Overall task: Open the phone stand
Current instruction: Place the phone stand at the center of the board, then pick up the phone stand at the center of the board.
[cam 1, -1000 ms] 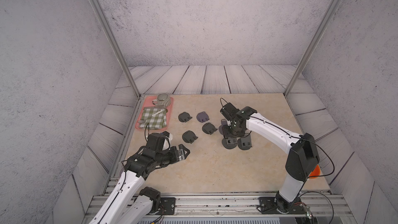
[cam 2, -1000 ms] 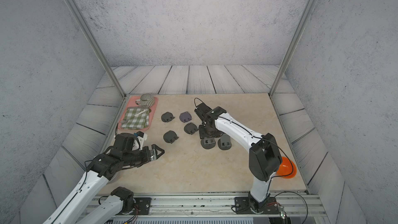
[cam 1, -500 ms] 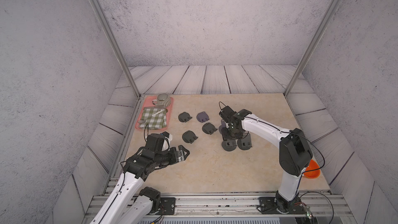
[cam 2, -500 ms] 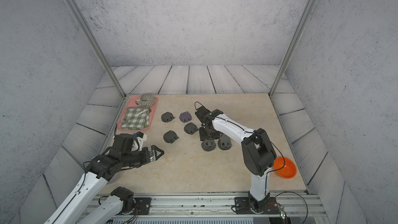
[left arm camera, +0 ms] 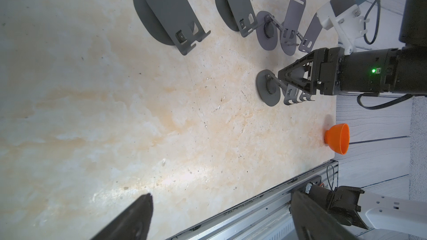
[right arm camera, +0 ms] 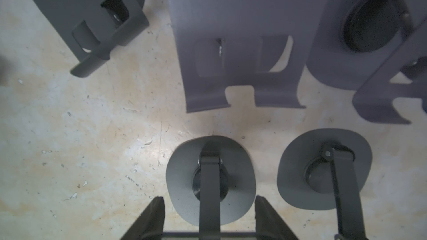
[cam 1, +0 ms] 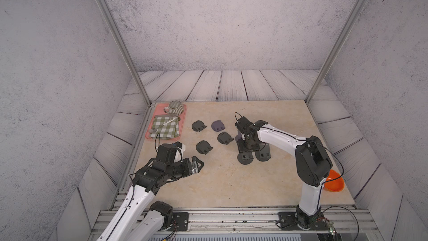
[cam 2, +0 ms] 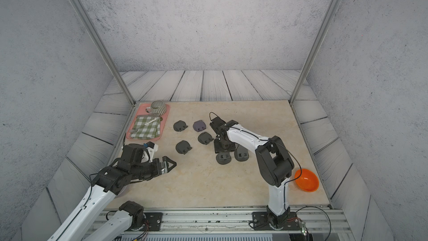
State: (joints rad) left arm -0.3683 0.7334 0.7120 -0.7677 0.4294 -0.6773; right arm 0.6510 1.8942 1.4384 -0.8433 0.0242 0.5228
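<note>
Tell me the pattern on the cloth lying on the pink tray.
The cloth has green-and-white checks, seen best in a top view.

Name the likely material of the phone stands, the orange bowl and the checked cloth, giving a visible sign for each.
Phone stands: likely thin bent sheet metal with a matte dark grey coating; thin edges, curled lips, pinned hinges.
Orange bowl: probably plastic; smooth, evenly coloured, thin wall.
Checked cloth: woven fabric; green-and-white check, soft folded edges.

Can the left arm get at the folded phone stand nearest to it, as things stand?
Probably yes. Its fingers stand open and empty, and only bare table lies between them and that stand.
</note>
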